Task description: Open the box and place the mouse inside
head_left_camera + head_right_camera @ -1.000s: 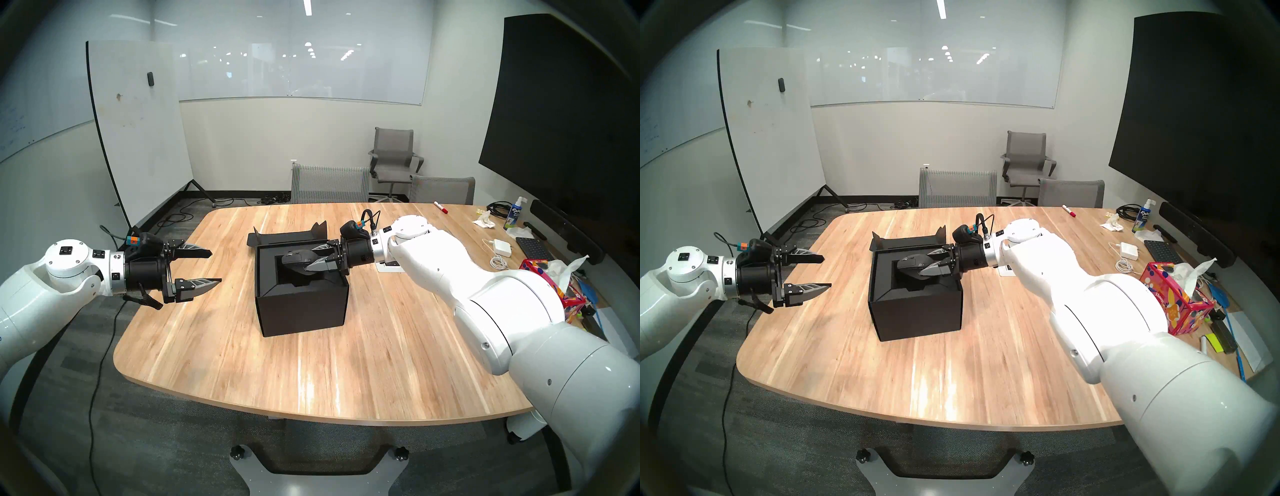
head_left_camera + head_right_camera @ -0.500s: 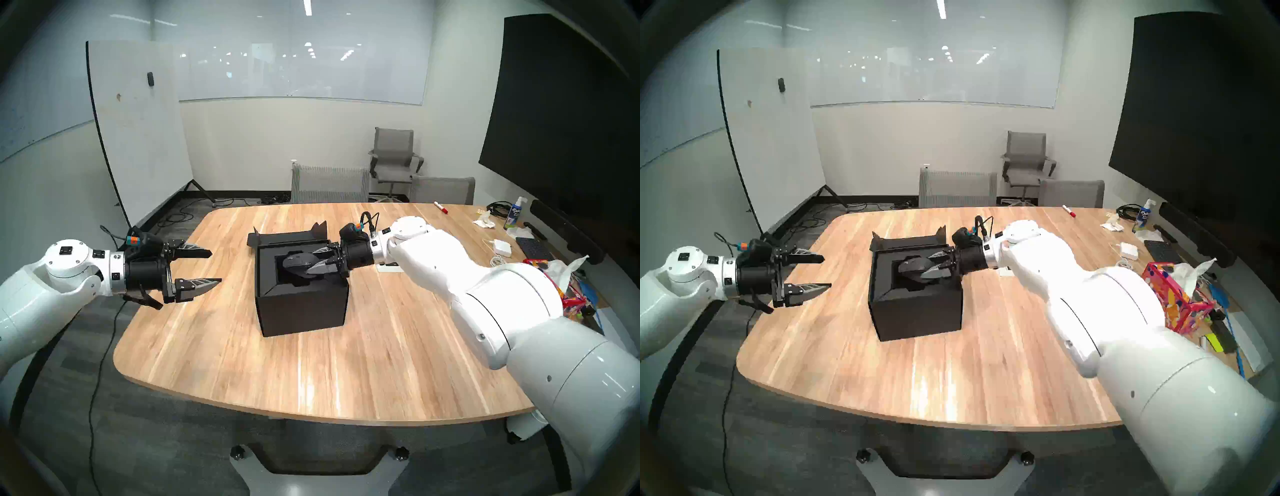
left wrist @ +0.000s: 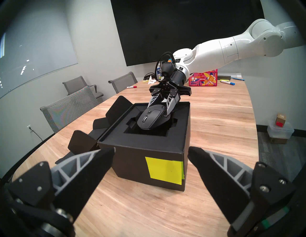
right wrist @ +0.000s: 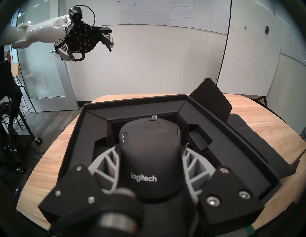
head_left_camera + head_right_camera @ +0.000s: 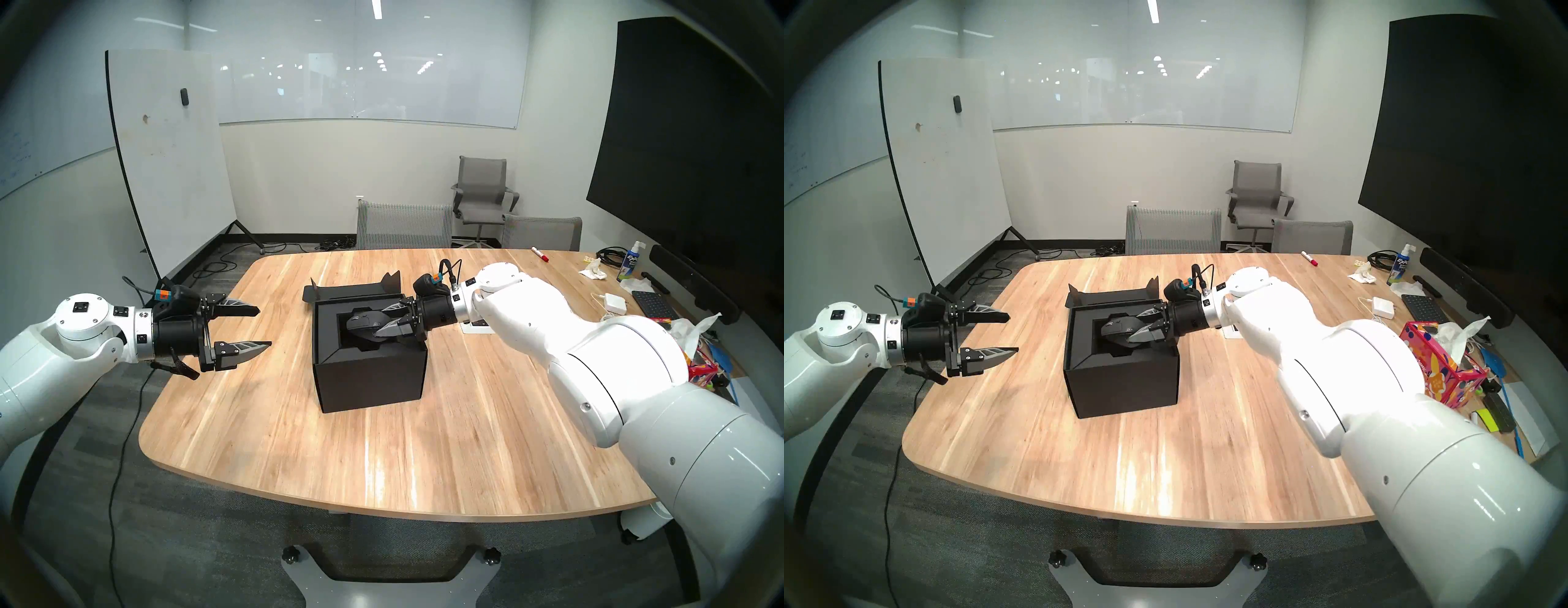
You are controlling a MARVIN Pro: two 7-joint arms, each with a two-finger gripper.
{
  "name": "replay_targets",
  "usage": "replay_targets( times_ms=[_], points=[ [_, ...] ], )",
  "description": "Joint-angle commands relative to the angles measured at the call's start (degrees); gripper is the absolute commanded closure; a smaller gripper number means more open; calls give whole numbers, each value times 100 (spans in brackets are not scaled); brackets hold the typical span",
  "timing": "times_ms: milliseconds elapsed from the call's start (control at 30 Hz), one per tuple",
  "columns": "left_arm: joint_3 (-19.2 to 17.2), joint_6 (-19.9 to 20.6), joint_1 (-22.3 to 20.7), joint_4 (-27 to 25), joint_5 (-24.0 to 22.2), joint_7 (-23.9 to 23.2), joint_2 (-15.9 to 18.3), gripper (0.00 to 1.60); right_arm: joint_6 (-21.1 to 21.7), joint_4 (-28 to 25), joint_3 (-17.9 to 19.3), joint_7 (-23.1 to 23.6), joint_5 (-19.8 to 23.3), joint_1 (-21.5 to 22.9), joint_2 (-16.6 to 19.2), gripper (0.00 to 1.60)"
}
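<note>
1. Mouse (image 4: 149, 158) in the grip: your right gripper (image 5: 379, 323) pinches the black mouse by its sides, one grey finger (image 4: 107, 163) on each flank, pale lettering facing the wrist camera.
2. Mouse over the box (image 5: 369, 373): you hold it tilted, nose down, above the square recess (image 3: 145, 132) in the black insert; whether its underside touches the insert cannot be told.
3. Box on the table (image 5: 382, 458): you see the black cube standing near the table's middle, lid (image 5: 352, 291) folded flat behind it with its side flaps raised.
4. Yellow note (image 3: 164, 169): your left wrist camera shows it stuck on the box wall facing the left arm.
5. Left gripper (image 5: 254, 329): you have it spread wide and holding nothing, hanging over the table's left edge, well apart from the box and pointed toward it.
6. Right arm: you reach in from the right, the gripper angled slightly down over the box's right rim.
7. Clutter: at the table's far right you see a red floral tissue box (image 5: 1446, 373), a white adapter (image 5: 615, 302), a keyboard (image 5: 653, 303), a spray bottle (image 5: 630, 263) and a red marker (image 5: 539, 254), all well away from the box.
</note>
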Motion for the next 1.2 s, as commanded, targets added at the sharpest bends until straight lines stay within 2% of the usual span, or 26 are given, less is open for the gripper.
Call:
replay_targets(
  times_ms=[0, 100, 133, 167, 300, 333, 433, 533, 833, 1167],
  points=[
    [-72, -25, -58, -20, -40, -7, 21, 0, -73, -9, 53, 22, 39, 248, -60, 112],
    [-71, -25, -59, -20, -41, -6, 22, 0, -93, 7, 72, 41, 37, 258, -69, 98],
    [-71, -25, -59, -20, -41, -6, 22, 0, -93, 7, 72, 41, 37, 258, -69, 98],
    [-70, -26, -59, -20, -42, -6, 23, 0, -106, 18, 114, 60, 65, 257, -76, 90],
    [-68, -27, -60, -20, -44, -5, 24, 0, -114, 41, 147, 78, 57, 271, -86, 80],
    [-68, -27, -60, -20, -44, -5, 25, 0, -117, 45, 155, 82, 56, 273, -88, 65],
    [-67, -28, -61, -20, -45, -5, 26, 0, -125, 58, 173, 103, 56, 275, -90, 55],
    [-65, -29, -61, -21, -47, -4, 27, 0, -142, 83, 204, 144, 50, 280, -97, 15],
    [-61, -32, -63, -21, -51, -2, 31, 0, -173, 123, 244, 185, 15, 298, -107, 3],
    [-54, -35, -66, -21, -55, 0, 35, 0, -161, 115, 254, 223, -33, 339, -92, 2]
  ],
)
